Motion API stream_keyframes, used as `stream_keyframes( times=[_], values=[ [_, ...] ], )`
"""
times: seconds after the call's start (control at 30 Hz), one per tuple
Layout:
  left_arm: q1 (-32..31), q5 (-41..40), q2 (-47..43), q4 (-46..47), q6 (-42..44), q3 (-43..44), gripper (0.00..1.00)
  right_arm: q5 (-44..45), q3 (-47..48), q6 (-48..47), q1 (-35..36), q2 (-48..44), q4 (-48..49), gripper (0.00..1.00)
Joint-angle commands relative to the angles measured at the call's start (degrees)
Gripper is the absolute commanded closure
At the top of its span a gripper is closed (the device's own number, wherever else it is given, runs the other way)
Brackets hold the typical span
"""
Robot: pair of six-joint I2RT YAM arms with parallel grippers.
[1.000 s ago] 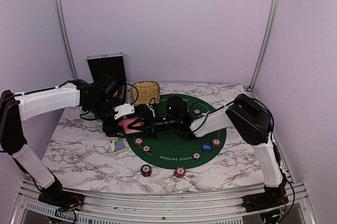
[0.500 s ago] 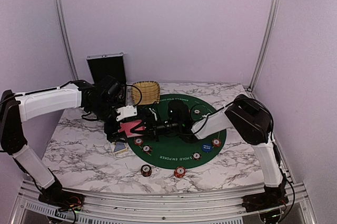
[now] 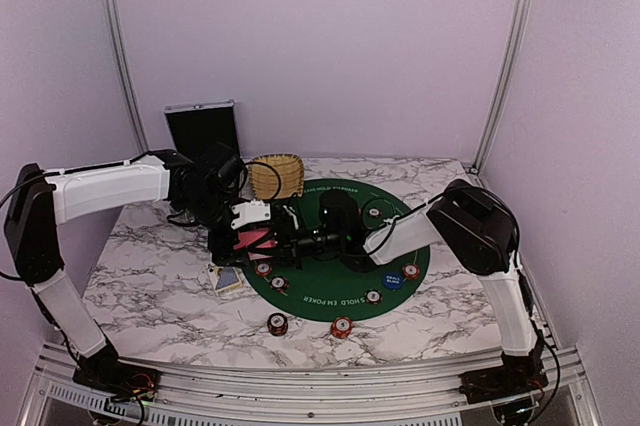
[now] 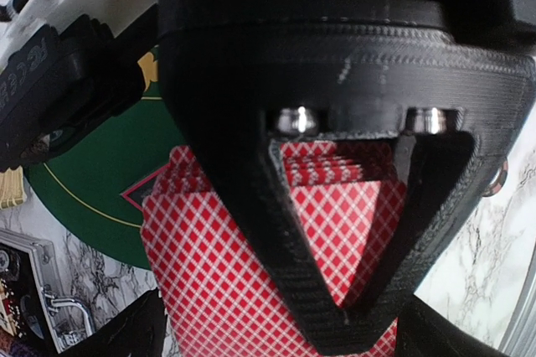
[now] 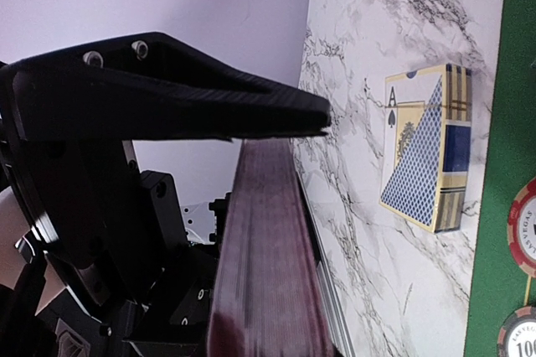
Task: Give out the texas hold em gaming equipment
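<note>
A deck of pinkish-red-backed playing cards (image 3: 256, 239) hangs above the left edge of the green mat (image 3: 330, 291). My right gripper (image 3: 273, 241) reaches in from the right and is shut on it. In the right wrist view the deck (image 5: 268, 248) shows edge-on under my upper finger (image 5: 167, 97). My left gripper (image 3: 240, 229) stands open around the deck's left end; its wrist view shows the card backs (image 4: 218, 273) behind the right gripper's triangular finger (image 4: 276, 231). Red-and-white chips (image 3: 263, 269) and a blue disc (image 3: 392, 280) lie on the mat.
A blue-and-gold card box (image 3: 228, 278) (image 5: 423, 147) lies on the marble left of the mat. Two chips (image 3: 277, 323) (image 3: 341, 327) sit on the marble in front. The wicker basket (image 3: 277, 176) and the black case (image 3: 204, 131) stand at the back.
My left gripper has opened wider, and its arm has shifted slightly right and back. The right gripper keeps the deck.
</note>
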Motion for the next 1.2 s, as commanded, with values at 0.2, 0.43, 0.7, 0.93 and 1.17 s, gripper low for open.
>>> stream_keyframes(
  times=[0.2, 0.43, 0.7, 0.93, 1.17],
  values=[
    [-0.12, 0.28, 2.15, -0.81, 1.5, 1.01, 0.17, 0.29, 1.88, 0.08, 0.42, -1.11, 2.86, 0.85],
    [-0.35, -0.24, 2.05, -0.87, 1.96, 1.46, 0.38, 0.24, 1.85, 0.01, 0.33, -1.1, 2.38, 0.71],
    [-1.26, -1.76, 1.26, -0.9, 2.73, 0.77, 0.55, 0.83, 1.52, 0.38, 0.08, -0.99, 2.0, 0.63],
    [-2.41, -3.86, 1.03, -0.84, 3.39, 0.47, 0.64, 1.18, 1.31, 1.31, -0.44, -0.84, 2.44, 0.66],
    [-2.87, -4.97, 0.42, -0.83, 3.29, 0.48, 0.53, 1.9, 0.38, 0.54, -0.81, -1.55, 1.3, 0.86]
  ],
)
